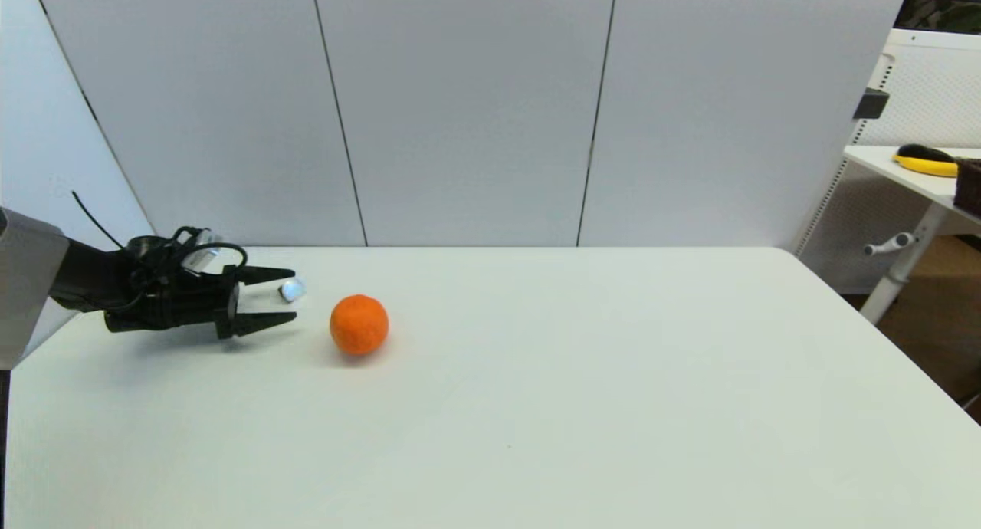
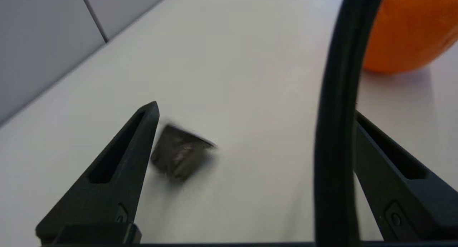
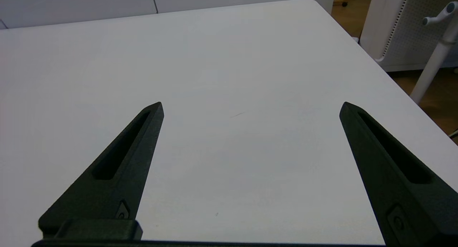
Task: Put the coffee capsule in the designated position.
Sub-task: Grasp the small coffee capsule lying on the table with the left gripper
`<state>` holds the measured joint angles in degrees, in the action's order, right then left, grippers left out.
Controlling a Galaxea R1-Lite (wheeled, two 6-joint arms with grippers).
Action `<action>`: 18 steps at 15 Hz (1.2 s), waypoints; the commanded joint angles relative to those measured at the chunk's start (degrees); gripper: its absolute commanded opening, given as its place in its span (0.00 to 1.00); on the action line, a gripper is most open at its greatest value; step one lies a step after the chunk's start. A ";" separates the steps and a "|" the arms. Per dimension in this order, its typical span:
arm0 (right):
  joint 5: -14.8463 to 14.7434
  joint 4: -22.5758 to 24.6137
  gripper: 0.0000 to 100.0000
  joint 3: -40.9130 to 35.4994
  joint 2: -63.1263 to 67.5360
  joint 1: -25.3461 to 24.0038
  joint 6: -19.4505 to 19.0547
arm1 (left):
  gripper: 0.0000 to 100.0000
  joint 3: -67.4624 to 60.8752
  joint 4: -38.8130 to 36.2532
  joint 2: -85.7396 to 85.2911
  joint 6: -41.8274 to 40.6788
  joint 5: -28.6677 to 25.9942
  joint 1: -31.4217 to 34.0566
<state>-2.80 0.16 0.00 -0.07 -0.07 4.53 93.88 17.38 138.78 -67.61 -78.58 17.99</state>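
The coffee capsule (image 1: 292, 290) lies on its side on the white table, its silvery rim end facing the orange ball (image 1: 359, 325). In the left wrist view the capsule (image 2: 180, 154) is a dark tapered cup close beside one finger (image 2: 121, 161), between the two spread fingers. My left gripper (image 1: 293, 297) is open, low over the table's far left, fingers pointing toward the ball. The right gripper (image 3: 250, 107) is open over bare table and holds nothing; it does not show in the head view.
The orange ball (image 2: 411, 28) sits just beyond the left gripper's fingertips. A black cable (image 2: 336, 132) crosses the left wrist view. Grey wall panels stand behind the table. A side table (image 1: 912, 169) with a yellow object stands at the far right.
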 commanded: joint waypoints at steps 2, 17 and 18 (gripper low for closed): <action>-0.01 0.02 1.00 -0.09 0.07 -0.01 0.04 | 1.00 5.44 0.81 4.04 -0.95 -1.40 0.02; -0.01 0.02 1.00 -0.09 0.07 -0.01 0.04 | 1.00 11.06 4.85 8.44 -1.39 -1.84 0.02; -0.01 0.02 1.00 -0.09 0.07 -0.01 0.04 | 1.00 11.06 4.85 8.70 -1.39 -1.93 0.02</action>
<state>-2.80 0.16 0.00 -0.07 -0.07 4.55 104.90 22.13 146.67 -68.50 -80.15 17.99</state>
